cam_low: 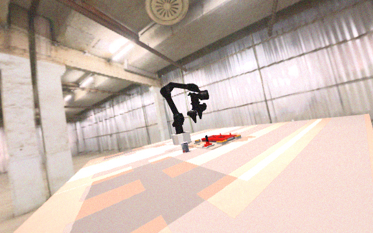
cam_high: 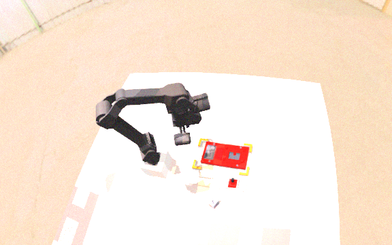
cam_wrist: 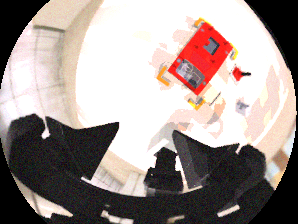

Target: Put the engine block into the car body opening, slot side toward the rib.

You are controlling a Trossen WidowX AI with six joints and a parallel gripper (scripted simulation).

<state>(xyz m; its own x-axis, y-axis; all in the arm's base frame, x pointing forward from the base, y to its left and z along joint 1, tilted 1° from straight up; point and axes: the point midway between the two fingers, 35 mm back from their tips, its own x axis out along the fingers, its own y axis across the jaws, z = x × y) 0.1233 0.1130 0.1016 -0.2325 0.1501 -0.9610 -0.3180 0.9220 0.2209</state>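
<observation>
The red car body point(cam_high: 220, 160) point(cam_low: 217, 138) point(cam_wrist: 199, 54) lies flat. Its smaller opening point(cam_high: 233, 157) point(cam_wrist: 211, 48) shows grey inside, with a small red tab at one edge, perhaps the rib. A small grey block point(cam_high: 214, 203) point(cam_low: 185, 147) point(cam_wrist: 243, 106), which looks like the engine block, stands on the table apart from the car body. Its slot side cannot be made out. My gripper point(cam_high: 187, 129) point(cam_low: 197, 120) point(cam_wrist: 147, 128) is open and empty, high above the table, to the left of the car body in the top view.
Yellow corner brackets point(cam_high: 244, 173) point(cam_wrist: 162, 76) surround the car body. A larger recess point(cam_high: 209, 152) point(cam_wrist: 190, 75) in the body shows grey detail. A red piece with a black knob point(cam_high: 232, 184) point(cam_low: 208, 144) point(cam_wrist: 237, 74) stands between the body and the grey block. The arm's white base point(cam_high: 158, 167) point(cam_low: 180, 139) is nearby.
</observation>
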